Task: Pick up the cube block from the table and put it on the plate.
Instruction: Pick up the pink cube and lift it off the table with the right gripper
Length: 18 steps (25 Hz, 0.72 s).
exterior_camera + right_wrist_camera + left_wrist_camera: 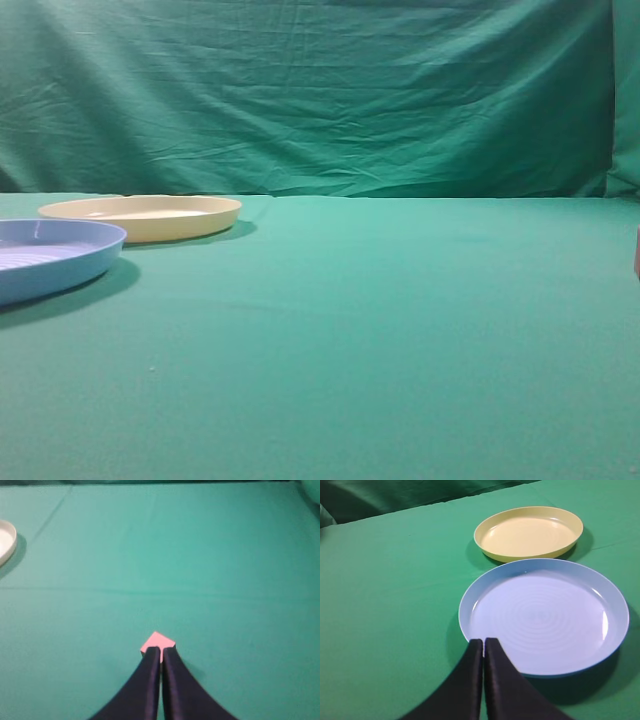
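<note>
The cube block [158,640], small and pinkish-red, lies on the green table [200,570] in the right wrist view. It sits just beyond and partly under the tips of my right gripper [160,650]. The fingers are closed together and not around it. A pinkish sliver at the right edge of the exterior view [637,252] may be the same cube. The pale yellow plate [140,215] is empty at the far left; it also shows in the left wrist view [527,532]. My left gripper [483,641] is shut and empty at the near rim of the blue plate.
A light blue round plate [50,255], empty, stands in front of the yellow one; it also shows in the left wrist view [545,615]. A green fabric backdrop [320,90] closes the back. Part of a pale rim [6,540] shows at the left edge of the right wrist view.
</note>
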### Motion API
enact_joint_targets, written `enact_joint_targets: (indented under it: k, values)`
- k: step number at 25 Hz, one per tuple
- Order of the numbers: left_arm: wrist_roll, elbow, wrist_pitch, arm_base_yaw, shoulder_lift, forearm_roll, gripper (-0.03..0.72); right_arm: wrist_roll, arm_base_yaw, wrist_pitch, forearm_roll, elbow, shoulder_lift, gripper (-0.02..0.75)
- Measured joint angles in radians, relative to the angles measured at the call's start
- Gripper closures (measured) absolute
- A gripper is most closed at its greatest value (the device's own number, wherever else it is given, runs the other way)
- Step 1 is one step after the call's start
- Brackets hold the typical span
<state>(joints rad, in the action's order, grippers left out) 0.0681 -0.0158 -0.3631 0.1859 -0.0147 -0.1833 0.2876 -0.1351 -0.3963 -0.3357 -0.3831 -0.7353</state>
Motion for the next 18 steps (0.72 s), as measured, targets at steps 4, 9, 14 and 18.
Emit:
enact_joint_targets:
  k: [4,9,14,18]
  values:
    - [0.0,0.0,0.0,0.0,0.0,0.0,0.688,0.066,0.0,-0.065,0.006,-0.072,-0.195,0.738]
    - [0.0,0.0,0.0,0.0,0.0,0.0,0.688,0.163,0.0,-0.061,0.008,-0.125,-0.392,0.507]
    - [0.0,0.0,0.0,0.0,0.0,0.0,0.688,0.211,0.0,0.012,0.008,-0.187,-0.552,0.122]
    - [0.0,0.0,0.0,0.0,0.0,0.0,0.688,0.212,-0.002,0.03,0.006,-0.25,-0.692,0.094]
